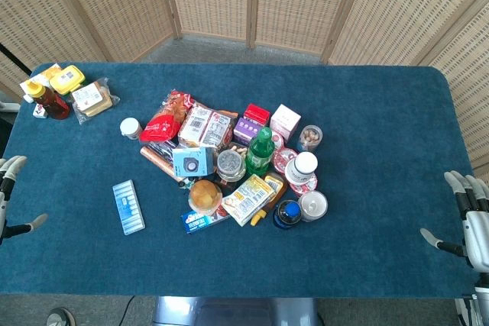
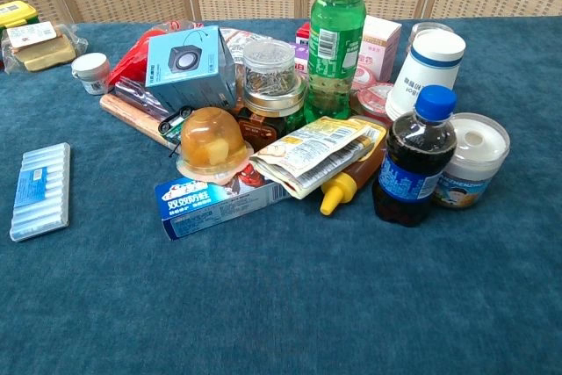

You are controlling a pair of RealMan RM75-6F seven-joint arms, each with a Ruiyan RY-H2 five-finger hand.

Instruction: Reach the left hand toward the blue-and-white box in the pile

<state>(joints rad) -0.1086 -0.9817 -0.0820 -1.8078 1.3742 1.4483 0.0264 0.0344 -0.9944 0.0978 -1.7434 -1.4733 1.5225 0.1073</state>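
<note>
From the head view I saw my left hand [image 1: 11, 196] at the far left edge of the frame, fingers spread and holding nothing, well apart from the pile. The blue-and-white box [image 2: 219, 205] lay flat on the blue bench [image 1: 367, 112] at the pile's lower edge, under a yellow jelly cup [image 2: 211, 140]. My right hand [image 1: 467, 215] sat at the lower right, fingers apart, empty.

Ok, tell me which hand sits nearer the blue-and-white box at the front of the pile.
Left. The left hand rests at the table's left edge, level with the blue-and-white box; the right hand is at the far right edge, beyond the whole pile.
</note>
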